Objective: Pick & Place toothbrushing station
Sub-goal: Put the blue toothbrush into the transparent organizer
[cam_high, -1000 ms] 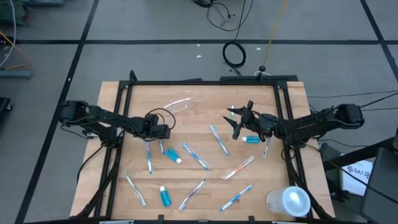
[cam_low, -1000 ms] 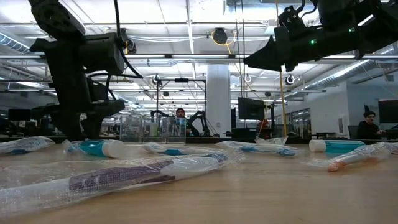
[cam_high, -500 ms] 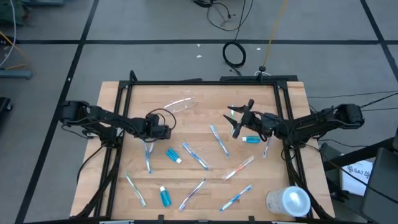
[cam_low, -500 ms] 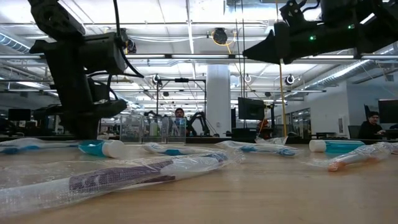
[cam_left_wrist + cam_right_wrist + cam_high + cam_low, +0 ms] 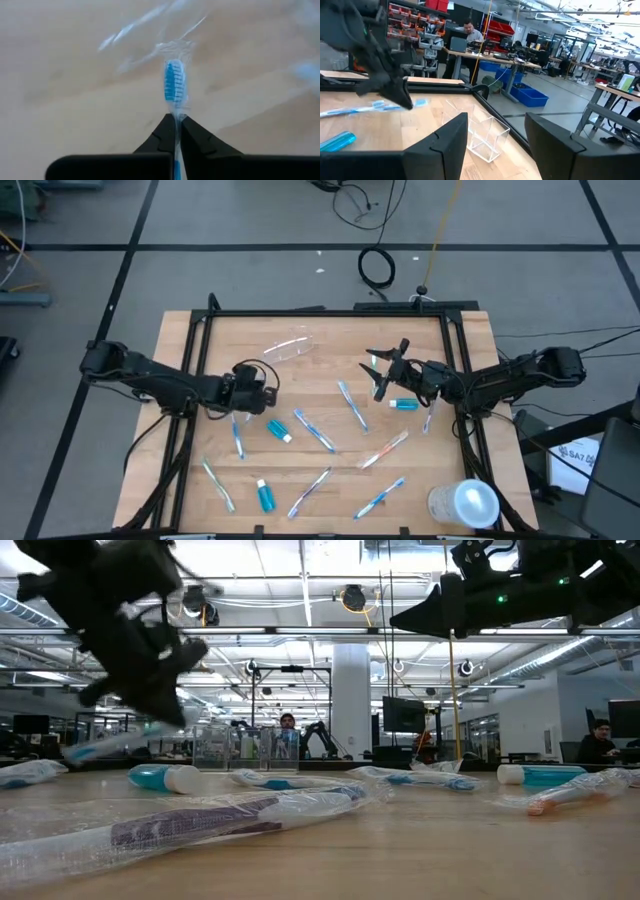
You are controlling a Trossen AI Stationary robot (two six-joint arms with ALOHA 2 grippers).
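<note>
My left gripper point(image 5: 238, 410) is shut on a thin blue-and-white toothbrush point(image 5: 115, 740) in a clear wrapper, raised above the table's left half. Its bristle head point(image 5: 174, 85) sticks out past the fingertips. My right gripper point(image 5: 380, 377) hovers open over the right half, with nothing between its fingers point(image 5: 447, 137). The clear divided box stands upright at the far middle. Several more wrapped toothbrushes, such as one point(image 5: 313, 430) mid-table, lie flat on the wood. Three teal toothpaste tubes point(image 5: 279, 430), point(image 5: 265, 497), point(image 5: 403, 404) lie among them. My left gripper pinches the toothbrush's neck point(image 5: 176, 114), just behind the bristle head, between its two fingertips. The fingers slant down from above and lie along the brush, with the handle running back under the gripper. The brush is lifted clear of the table, slightly tilted point(image 5: 150, 730).
A larger whitish translucent cylinder point(image 5: 465, 504) stands at the near right corner. A dark frame point(image 5: 200, 330) borders the wooden table. People and workbenches show in the room behind the table point(image 5: 290, 725).
My left gripper has shut on the toothbrush where it lay on the table, then risen and tipped. The brush has come up off the wood and now hangs tilted in the air. The left arm's base end has swung a little toward the table's left edge.
</note>
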